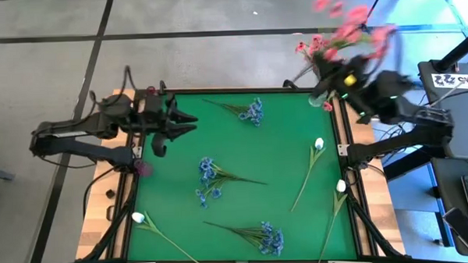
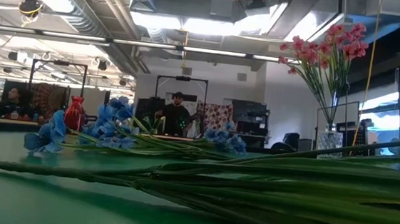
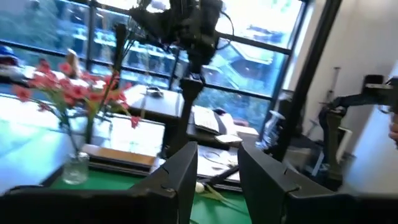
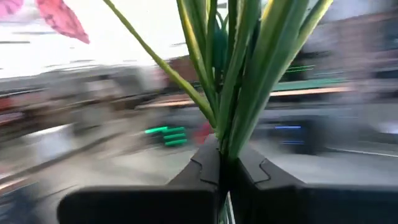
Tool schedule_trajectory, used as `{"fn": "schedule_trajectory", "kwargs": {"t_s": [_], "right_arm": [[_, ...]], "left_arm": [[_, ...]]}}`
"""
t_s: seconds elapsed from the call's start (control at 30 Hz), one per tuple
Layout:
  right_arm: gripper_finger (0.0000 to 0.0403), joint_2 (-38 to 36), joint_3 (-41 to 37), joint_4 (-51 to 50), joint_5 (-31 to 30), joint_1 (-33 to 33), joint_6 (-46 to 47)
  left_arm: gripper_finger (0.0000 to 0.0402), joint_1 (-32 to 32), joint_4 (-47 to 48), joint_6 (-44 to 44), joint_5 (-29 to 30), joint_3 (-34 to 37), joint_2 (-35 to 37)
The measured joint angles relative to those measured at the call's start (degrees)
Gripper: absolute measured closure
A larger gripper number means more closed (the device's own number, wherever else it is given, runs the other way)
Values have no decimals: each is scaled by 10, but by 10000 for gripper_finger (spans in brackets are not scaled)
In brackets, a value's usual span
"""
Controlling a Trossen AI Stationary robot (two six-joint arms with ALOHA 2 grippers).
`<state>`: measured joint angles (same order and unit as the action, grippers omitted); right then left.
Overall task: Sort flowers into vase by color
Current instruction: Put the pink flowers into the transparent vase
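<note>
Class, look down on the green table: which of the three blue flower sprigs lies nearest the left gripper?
The blue sprig in the table's middle, just below the left gripper. The other two lie farther off, one at the top edge and one lower down.

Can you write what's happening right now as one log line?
right gripper: jaws shut on green stems of pink flowers | left gripper: jaws open, empty

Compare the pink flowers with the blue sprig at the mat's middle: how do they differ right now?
The pink flowers stand bunched in a glass vase at the mat's far right corner, with more held in the air by the right end effector; the blue sprig lies flat and loose on the green mat, untouched. Pink blooms stand high; blue ones rest low. Both have thin green stems.
</note>
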<state>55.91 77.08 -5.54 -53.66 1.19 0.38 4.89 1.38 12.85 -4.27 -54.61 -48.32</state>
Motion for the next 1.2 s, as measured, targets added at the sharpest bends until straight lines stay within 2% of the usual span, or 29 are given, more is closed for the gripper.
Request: {"fn": "schedule_trajectory", "kwargs": {"t_s": [0.07,0.1,0.17,0.3,0.43,0.53,0.67,0.87,1.2], "right_arm": [[389,-16,0,6,-109,5,-39],[387,-22,0,15,-143,16,-54],[388,-32,0,39,-160,53,-67],[394,-36,0,105,-153,157,-70],[388,-24,0,114,-145,278,-51],[392,-3,0,110,-101,356,-29],[395,30,0,41,-35,429,26],[390,45,-4,-132,-18,479,147],[390,33,-64,-172,3,480,243]], "left_arm": [[294,0,-2,-5,8,0,7],[296,0,-2,-7,9,0,8],[296,0,-3,-10,12,0,8],[297,0,-7,-10,22,0,0],[297,0,-20,-5,24,0,-11],[297,0,-22,2,24,0,-17],[297,0,-21,6,36,0,-20],[297,0,-13,16,48,0,-21],[297,0,-9,-26,84,0,-21]]}}
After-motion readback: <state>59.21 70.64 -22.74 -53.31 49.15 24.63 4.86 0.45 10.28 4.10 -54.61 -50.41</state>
